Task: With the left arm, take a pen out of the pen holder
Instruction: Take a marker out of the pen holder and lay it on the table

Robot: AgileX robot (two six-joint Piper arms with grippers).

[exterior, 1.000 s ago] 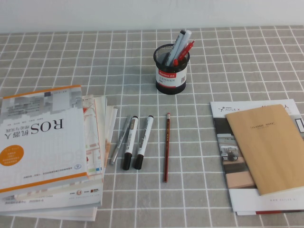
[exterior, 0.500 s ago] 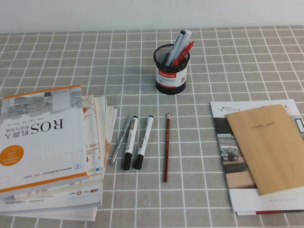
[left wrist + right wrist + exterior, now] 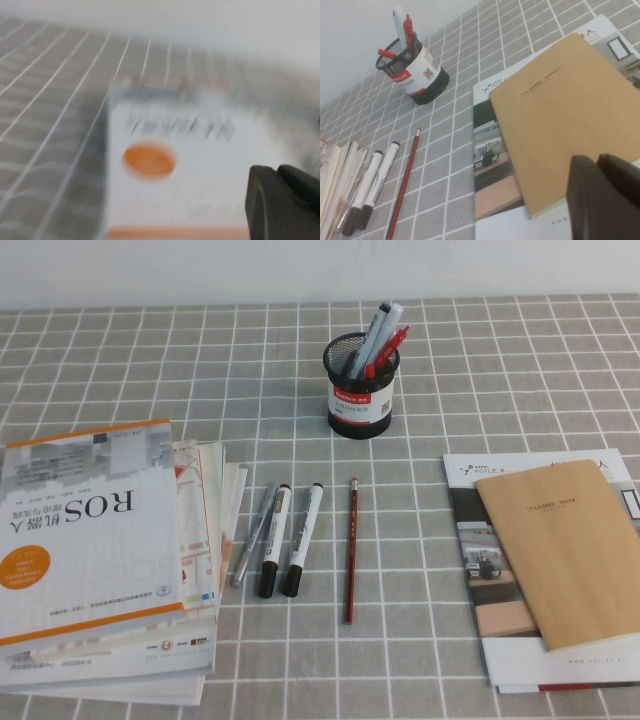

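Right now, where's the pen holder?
High view: pen holder stands centre-far on the table, beyond the pencil and markers. Left gripper hovers over the books, right gripper over the notebook.

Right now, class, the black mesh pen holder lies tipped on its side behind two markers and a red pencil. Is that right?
Not quite: the pen holder stands upright, pens in it, behind the markers and red pencil, as the high view shows. The left gripper, shut, hangs over the book stack; the right gripper, shut, over the brown notebook.
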